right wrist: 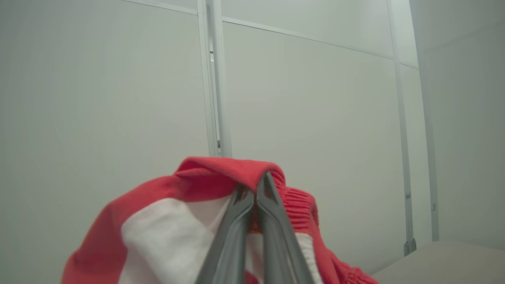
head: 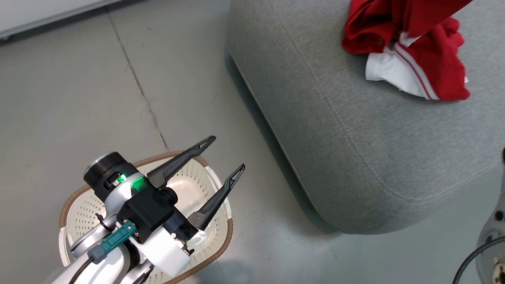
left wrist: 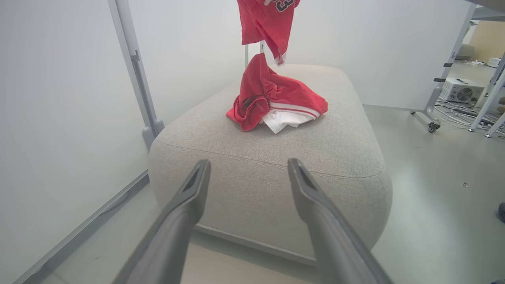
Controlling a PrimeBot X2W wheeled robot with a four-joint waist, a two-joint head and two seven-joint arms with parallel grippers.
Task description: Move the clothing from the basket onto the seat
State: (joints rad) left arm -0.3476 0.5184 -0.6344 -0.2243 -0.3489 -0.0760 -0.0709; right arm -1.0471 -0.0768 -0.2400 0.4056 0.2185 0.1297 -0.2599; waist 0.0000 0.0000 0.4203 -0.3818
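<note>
right fingers (right wrist: 236, 228) pinch red clothing (right wrist: 221, 173); left fingers (left wrist: 186, 205) wide (seemingly above basket (head: 79, 217)).

basket (head: 69, 200) partly behind left hand (head: 227, 153); clothing (head: 371, 31) cropped

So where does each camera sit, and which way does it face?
Head: up top, looking down at basket and seat; left claw shows.
Left wrist: on left arm, facing seat past its open claw.
Right wrist: on right arm, facing panels; right claw grips a garment.
Shared: head and left wrist see clothing on seat.
</note>
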